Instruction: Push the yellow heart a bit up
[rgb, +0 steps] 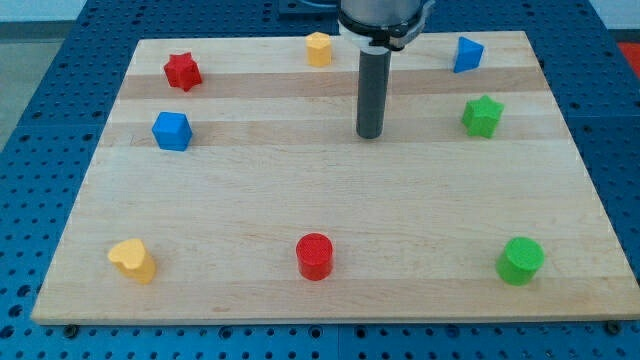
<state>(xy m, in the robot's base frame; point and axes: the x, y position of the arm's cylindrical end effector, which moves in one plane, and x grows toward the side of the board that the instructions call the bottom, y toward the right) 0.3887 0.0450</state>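
The yellow heart lies near the board's bottom left corner. My tip rests on the board in the upper middle, far up and to the right of the heart. The rod rises straight up from it to the arm at the view's top. Nothing touches the heart.
A red cylinder sits at bottom middle, a green cylinder at bottom right. A blue cube and red star are at the left, a yellow block at top, a blue block and green star at right.
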